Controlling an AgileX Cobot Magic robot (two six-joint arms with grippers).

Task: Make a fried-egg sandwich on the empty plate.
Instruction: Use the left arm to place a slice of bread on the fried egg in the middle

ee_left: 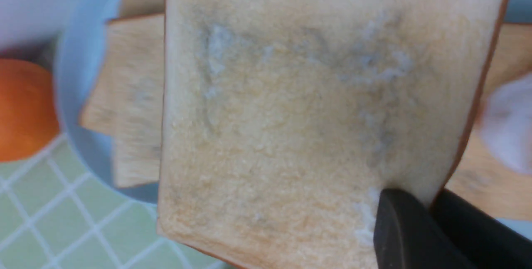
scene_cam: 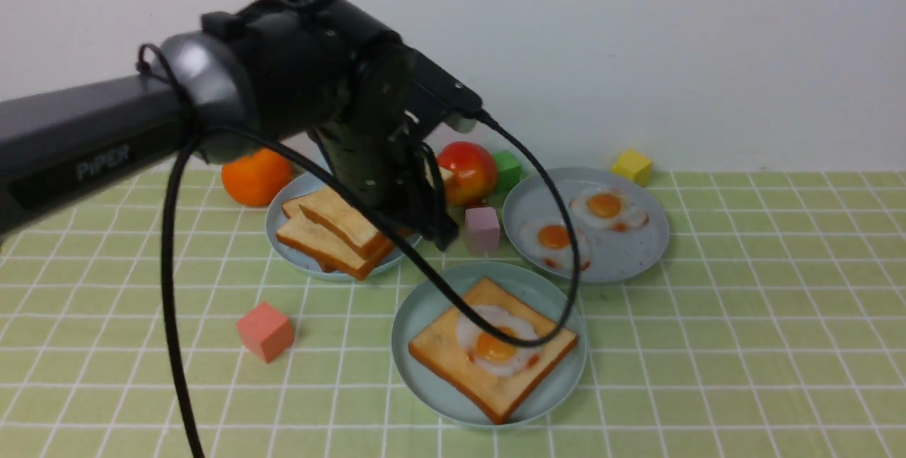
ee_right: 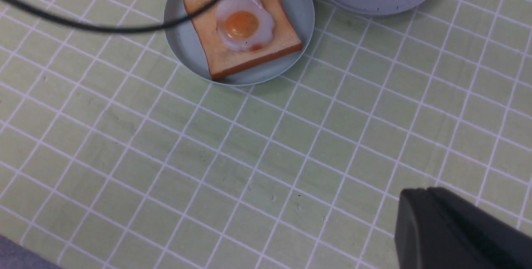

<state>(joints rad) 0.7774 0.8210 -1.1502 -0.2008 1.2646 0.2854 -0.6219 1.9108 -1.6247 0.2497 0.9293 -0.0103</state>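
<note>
The left end effector (ee_left: 432, 204) is pinching a square golden-brown toy toast slice (ee_left: 307, 107) at a crust corner, above the small sky-blue plate of spare toast (ee_left: 75, 94) at the far left. The slice is looking light, stiff and slightly spongy, so an edge pinch is probably holding, though it may pivot. The round pale mint-blue plastic plate (scene_cam: 425, 316) is sitting near centre, carrying a bottom toast slice (scene_cam: 446, 362) with a white-and-orange toy fried egg (scene_cam: 495, 346) on it. The right end effector (ee_right: 432, 215) is hovering closed and empty above the green-tiled surface (ee_right: 249, 156).
</note>
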